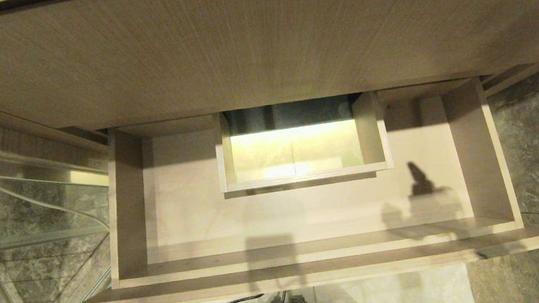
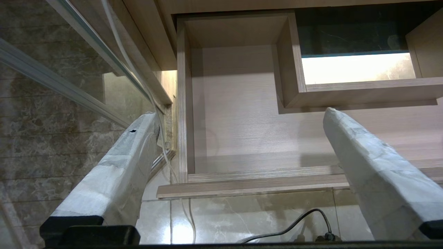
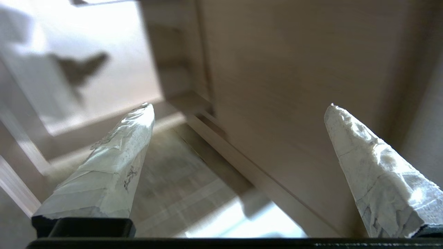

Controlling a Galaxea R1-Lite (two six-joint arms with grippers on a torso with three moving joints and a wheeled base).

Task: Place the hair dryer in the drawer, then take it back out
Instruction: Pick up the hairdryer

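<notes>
Drawer [image 1: 299,217]: pulled fully out, floor bare; boxed cut-out [image 1: 300,141] mid-back.
Hair dryer: not seen in any view; whereabouts not determinable.
Right gripper [image 3: 238,110]: fingers spread wide, nothing between them; beside drawer's right side wall, absent from head view.
Left gripper [image 2: 242,117]: fingers apart, empty, parked facing drawer's left front corner.
Step, judged: locating and fetching dryer. Advice: keep fingers wide, clear side wall and front lip.
Obscured: right wrist view smeared; dark shadow on drawer floor, source unseen.
</notes>
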